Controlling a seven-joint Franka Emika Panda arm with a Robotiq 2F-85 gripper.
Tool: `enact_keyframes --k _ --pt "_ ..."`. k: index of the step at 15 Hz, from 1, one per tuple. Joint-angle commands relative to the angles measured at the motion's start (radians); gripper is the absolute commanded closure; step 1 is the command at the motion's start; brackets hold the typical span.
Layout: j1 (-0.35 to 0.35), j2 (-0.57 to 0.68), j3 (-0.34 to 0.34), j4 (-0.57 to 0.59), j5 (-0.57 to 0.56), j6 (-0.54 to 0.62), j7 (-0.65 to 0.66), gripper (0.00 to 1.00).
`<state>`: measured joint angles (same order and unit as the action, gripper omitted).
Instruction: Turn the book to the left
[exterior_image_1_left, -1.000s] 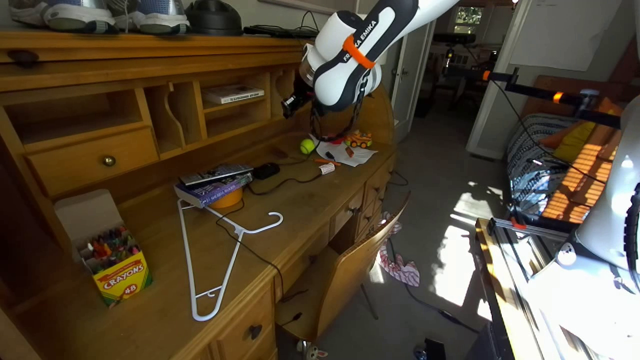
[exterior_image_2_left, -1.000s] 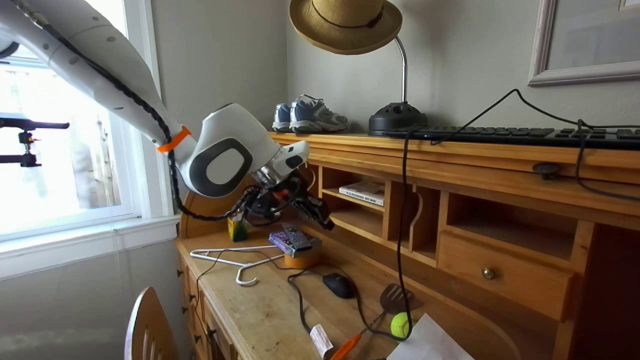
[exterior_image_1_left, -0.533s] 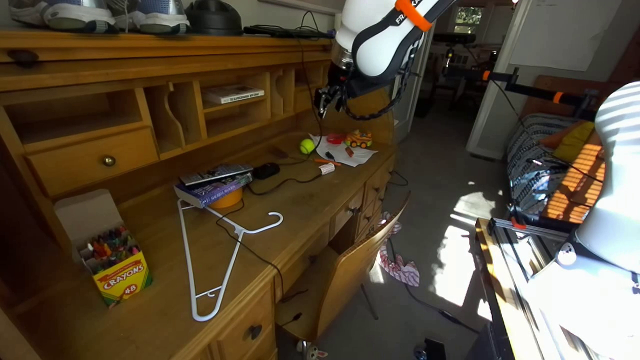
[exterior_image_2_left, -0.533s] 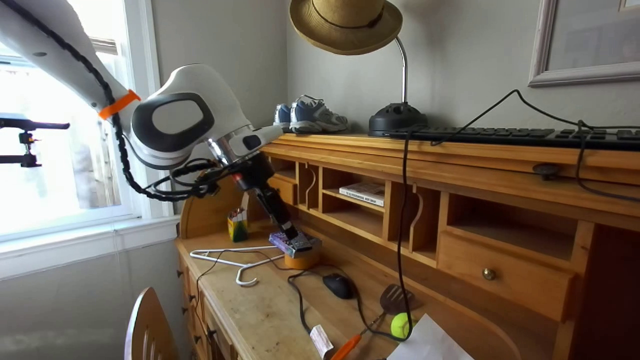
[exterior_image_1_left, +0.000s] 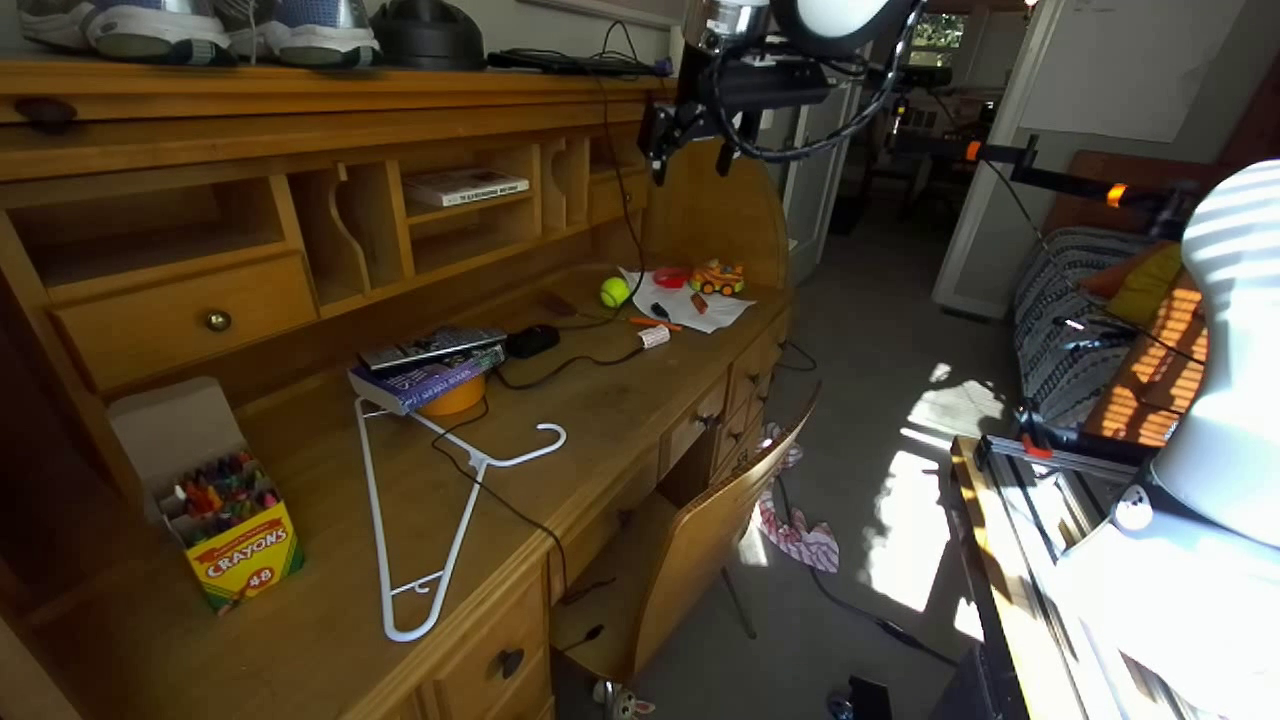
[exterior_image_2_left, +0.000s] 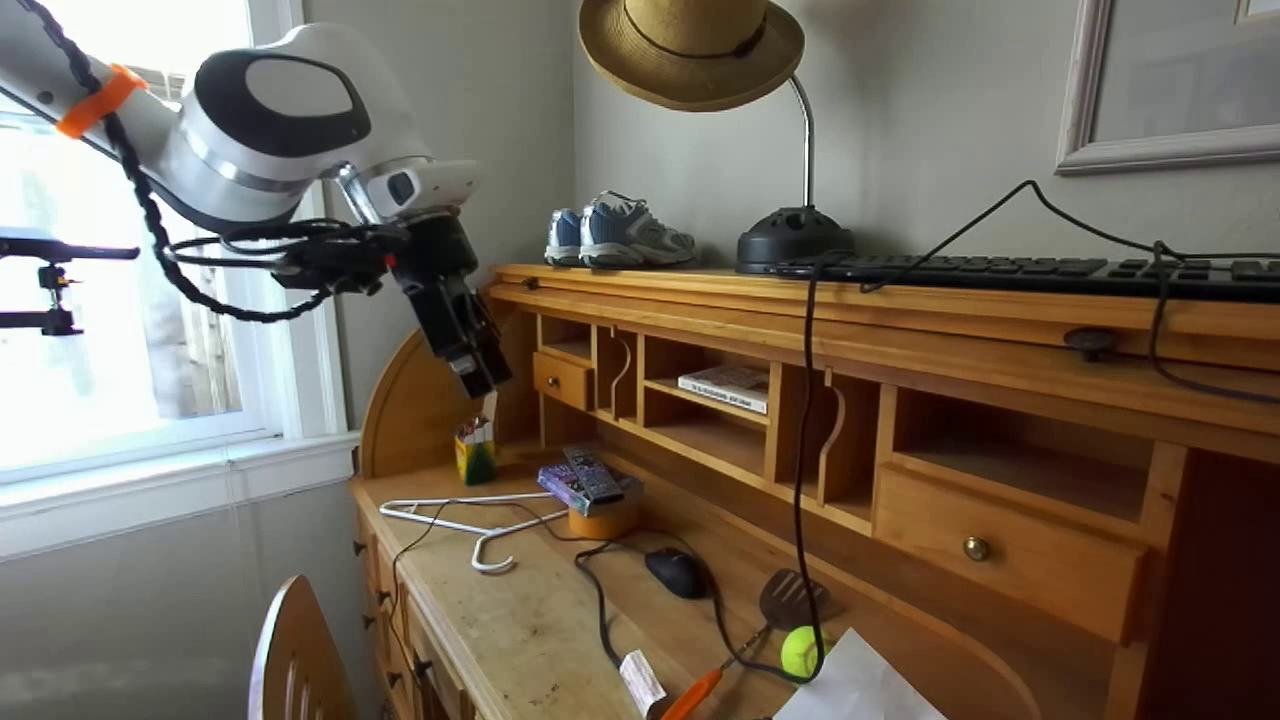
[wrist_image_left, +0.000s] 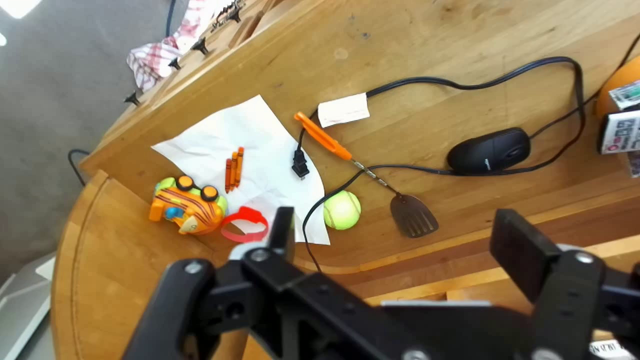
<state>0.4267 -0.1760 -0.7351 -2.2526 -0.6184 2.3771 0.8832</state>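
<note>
Along the back edge of the roll-top desk (exterior_image_1_left: 600, 410), we see the white-spined book (exterior_image_1_left: 468, 188) lying flat on a cubbyhole shelf (exterior_image_2_left: 662, 385) in both exterior views. Above the desk, well apart from the book, we have the gripper (wrist_image_left: 395, 225) with its fingers (wrist_image_left: 520, 245) spread wide, while the tennis ball (wrist_image_left: 342, 210) sits near the back edge and the toy car (wrist_image_left: 189, 206) by a side edge

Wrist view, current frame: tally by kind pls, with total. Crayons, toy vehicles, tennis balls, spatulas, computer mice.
Crayons: 3
Toy vehicle: 1
Tennis ball: 1
Spatula: 1
Computer mouse: 1
Total: 7
</note>
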Motion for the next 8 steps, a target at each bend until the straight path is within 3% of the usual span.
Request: enact_keyframes --k 1,3,4,6,8 --pt "-0.194 -0.226 0.279 -0.093 0.000 -0.154 0.127 0.00" --pt "-0.323 -0.327 0.448 -0.146 0.074 -0.203 0.152 0.00" --pt "-0.377 -0.178 0.466 -0.061 0.099 -0.137 0.073 0.00" --pt "-0.446 -0.225 0.547 -0.075 0.123 -0.151 0.063 0.00" --pt "-0.469 -0.206 0.559 -0.073 0.126 -0.145 0.057 0.00"
